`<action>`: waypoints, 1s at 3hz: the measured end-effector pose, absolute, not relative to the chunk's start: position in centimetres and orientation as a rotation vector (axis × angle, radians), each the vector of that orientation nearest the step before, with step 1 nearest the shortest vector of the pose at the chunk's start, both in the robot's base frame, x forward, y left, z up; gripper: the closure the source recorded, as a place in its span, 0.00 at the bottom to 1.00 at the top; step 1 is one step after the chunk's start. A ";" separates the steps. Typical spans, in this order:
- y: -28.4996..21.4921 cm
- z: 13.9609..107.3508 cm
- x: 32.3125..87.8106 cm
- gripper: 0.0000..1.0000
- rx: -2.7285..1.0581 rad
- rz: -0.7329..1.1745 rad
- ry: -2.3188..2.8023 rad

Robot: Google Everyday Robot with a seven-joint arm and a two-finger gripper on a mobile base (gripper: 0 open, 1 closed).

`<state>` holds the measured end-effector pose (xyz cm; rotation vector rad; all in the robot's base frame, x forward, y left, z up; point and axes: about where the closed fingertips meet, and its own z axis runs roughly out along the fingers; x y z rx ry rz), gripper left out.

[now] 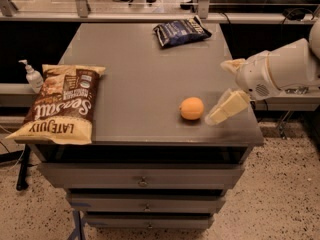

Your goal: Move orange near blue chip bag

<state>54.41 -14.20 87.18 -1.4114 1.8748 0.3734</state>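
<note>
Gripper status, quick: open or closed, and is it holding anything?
Gripper: open, holding nothing, close beside the orange on its right in the camera view, not touching it.
</note>
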 end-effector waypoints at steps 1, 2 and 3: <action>-12.9 86.1 55.0 0.00 -1.373 0.448 1.879; -11.8 85.5 55.1 0.15 -1.352 0.512 1.891; -11.0 85.1 54.4 0.37 -1.337 0.568 1.900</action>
